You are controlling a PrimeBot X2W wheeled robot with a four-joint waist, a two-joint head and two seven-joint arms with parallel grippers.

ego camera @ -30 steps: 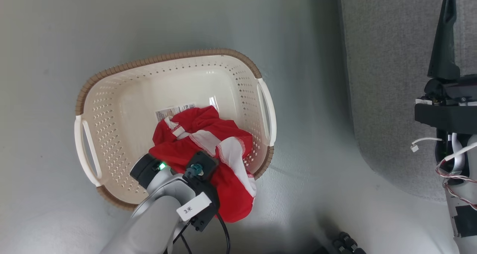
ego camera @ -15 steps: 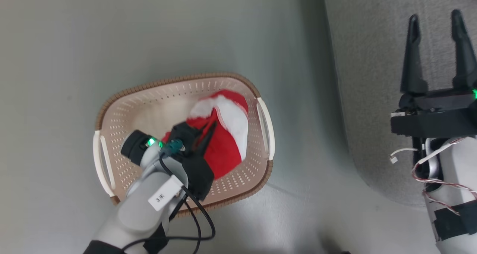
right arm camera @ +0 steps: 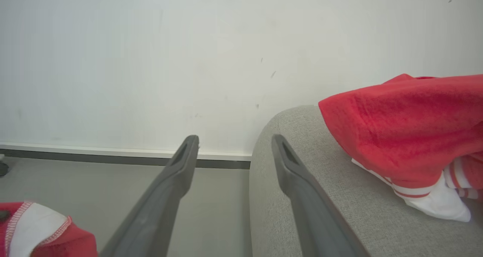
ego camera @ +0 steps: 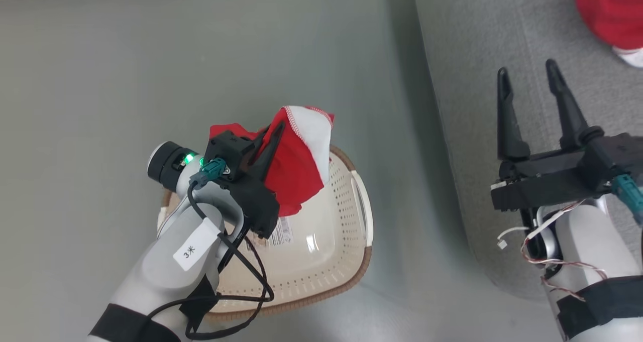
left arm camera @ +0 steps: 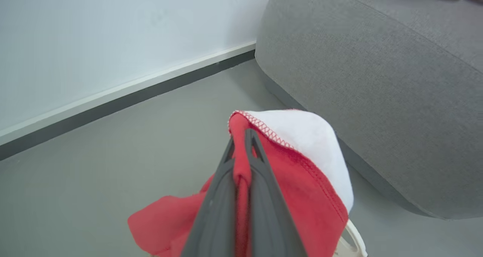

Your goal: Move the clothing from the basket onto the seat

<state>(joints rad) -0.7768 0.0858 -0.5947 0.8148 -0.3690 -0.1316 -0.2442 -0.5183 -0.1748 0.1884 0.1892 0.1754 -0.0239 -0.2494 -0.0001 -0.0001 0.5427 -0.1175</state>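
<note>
My left gripper [ego camera: 275,130] is clamped on a red-and-white garment [ego camera: 296,176], holding it above the basket [ego camera: 362,216], left of the seat [ego camera: 472,81]. My right gripper [ego camera: 526,70] hangs over the seat's near edge, fingers spread, holding nothing. Another red garment [ego camera: 608,10] lies on the seat, far right.

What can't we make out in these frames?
- Basket left half, head view: hidden by the left arm and held garment.
- Second garment, on sofa: cut off by the head view's top-right corner and the right wrist view's right edge.
- Basket label, head view: print too small.
</note>
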